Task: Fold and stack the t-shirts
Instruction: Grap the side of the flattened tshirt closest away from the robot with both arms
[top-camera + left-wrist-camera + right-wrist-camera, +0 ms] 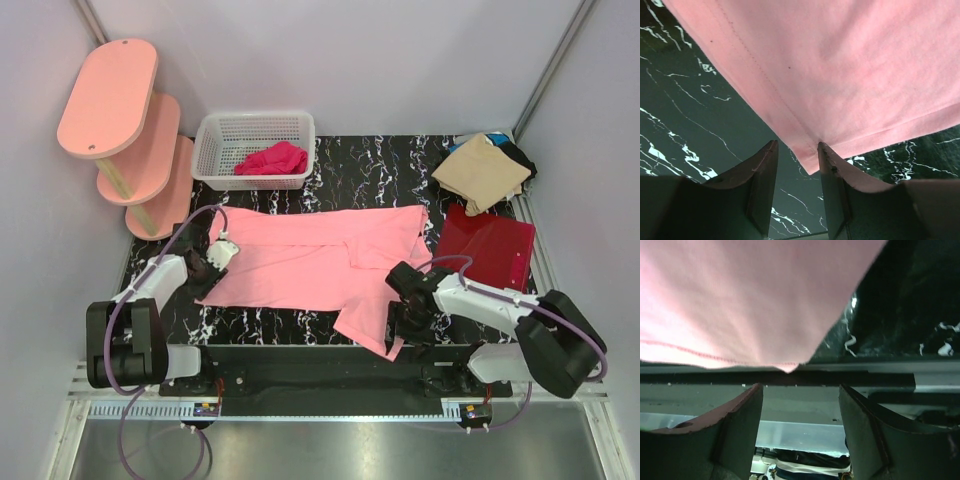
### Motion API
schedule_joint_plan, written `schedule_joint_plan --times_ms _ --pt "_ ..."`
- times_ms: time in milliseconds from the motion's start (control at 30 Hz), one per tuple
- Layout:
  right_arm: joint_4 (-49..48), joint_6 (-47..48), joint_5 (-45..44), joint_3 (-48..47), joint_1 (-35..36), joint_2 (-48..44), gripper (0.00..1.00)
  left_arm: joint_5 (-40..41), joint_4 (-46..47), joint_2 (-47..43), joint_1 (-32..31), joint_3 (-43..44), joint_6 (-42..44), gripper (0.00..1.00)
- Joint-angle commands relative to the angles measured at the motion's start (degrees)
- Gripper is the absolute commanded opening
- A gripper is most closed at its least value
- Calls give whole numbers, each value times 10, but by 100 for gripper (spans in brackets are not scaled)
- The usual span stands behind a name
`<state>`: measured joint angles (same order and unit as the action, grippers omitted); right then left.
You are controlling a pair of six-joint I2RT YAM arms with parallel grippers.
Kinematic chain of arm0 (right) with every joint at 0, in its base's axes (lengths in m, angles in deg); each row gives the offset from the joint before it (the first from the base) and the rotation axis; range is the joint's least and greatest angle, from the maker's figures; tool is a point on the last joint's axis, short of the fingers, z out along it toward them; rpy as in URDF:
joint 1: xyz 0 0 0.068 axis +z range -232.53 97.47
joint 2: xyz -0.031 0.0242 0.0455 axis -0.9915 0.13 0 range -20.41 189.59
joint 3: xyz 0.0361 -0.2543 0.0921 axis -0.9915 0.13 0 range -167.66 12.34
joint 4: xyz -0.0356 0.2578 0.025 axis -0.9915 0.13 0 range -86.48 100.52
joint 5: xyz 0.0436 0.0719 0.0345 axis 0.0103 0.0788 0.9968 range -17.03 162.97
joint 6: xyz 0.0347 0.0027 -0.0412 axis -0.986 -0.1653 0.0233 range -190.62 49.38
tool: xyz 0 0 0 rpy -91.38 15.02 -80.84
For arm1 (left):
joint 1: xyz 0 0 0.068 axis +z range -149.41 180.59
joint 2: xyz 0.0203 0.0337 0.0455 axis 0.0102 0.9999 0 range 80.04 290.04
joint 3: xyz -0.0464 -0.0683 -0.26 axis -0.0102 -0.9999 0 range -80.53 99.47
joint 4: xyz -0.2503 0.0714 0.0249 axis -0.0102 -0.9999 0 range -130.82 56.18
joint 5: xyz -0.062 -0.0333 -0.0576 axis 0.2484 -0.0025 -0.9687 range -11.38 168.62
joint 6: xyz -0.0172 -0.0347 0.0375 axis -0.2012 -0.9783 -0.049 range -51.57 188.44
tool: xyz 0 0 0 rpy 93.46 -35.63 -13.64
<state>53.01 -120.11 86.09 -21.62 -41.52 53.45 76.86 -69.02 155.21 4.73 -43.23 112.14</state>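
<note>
Both spread empty, left hand point(797, 148), right hand point(800, 391), at pink t-shirt point(310, 265) corners, basket point(211, 155) only overhead

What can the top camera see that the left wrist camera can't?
Only the top camera: the white basket, pink shelves, tan shirt and dark red shirt. Only the left wrist: the stitched hem of the pink shirt up close, its corner between the fingers of the open left pincer. Both: the pink shirt and the marbled table.
</note>
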Motion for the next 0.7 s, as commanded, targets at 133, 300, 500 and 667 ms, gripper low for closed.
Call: schedule_joint_plan --times_ms 133,300,500,667 --pt "-79 3 1 -1 19 67 66 2 28 -3 10 -2 2 42" --pt "-99 -2 -5 -4 21 87 55 2 33 2 12 -4 6 42" --pt "-90 -5 -13 -18 25 77 32 0 43 15 15 -2 4 40" --pt "-39 -9 -32 -33 24 24 21 4 46 14 17 -6 6 49"
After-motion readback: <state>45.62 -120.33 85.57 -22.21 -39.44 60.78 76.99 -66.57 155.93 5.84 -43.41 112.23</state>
